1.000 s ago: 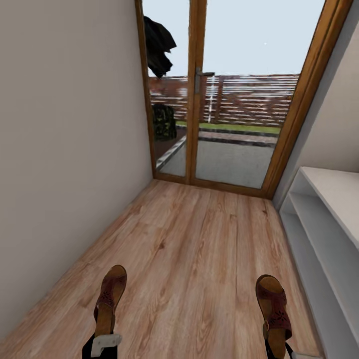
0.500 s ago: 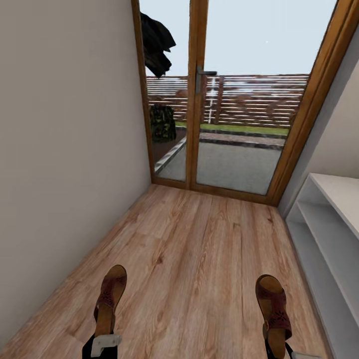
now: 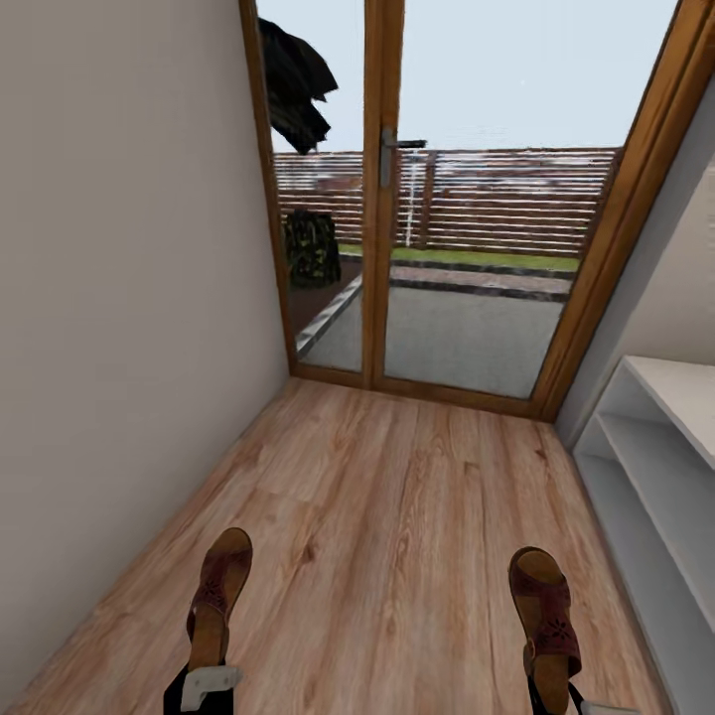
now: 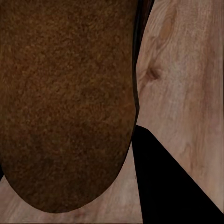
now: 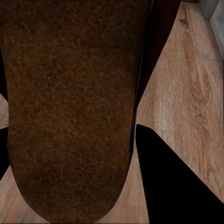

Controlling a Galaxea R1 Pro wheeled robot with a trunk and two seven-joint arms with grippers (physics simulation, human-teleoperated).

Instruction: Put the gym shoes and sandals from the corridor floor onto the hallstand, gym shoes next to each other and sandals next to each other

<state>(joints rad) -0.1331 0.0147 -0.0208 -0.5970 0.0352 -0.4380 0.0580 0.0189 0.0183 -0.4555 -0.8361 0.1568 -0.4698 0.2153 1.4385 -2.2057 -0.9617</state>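
Note:
I hold one dark brown sandal in each hand, above the wood-plank corridor floor [image 3: 397, 516]. The left sandal [image 3: 216, 596] points forward from my left gripper [image 3: 207, 683], which is shut on its heel end. The right sandal [image 3: 548, 608] sticks out the same way from my right gripper [image 3: 548, 697]. In the left wrist view the sandal's brown sole [image 4: 65, 102] sits close against a black finger [image 4: 168, 186]. The right wrist view shows the other sole [image 5: 70, 107] beside a black finger [image 5: 177, 177]. The pale hallstand [image 3: 660, 452] stands at the right. The gym shoes are out of view.
A glass door with a wooden frame [image 3: 382, 199] closes the corridor ahead, with a patio and fence behind it. A plain wall [image 3: 119, 298] runs along the left. Bare floor lies between the wall and the hallstand.
The whole view has shifted: the door frame slid left and the hallstand moved toward the right edge, so the camera moved. Both sandals stay fixed in my grippers.

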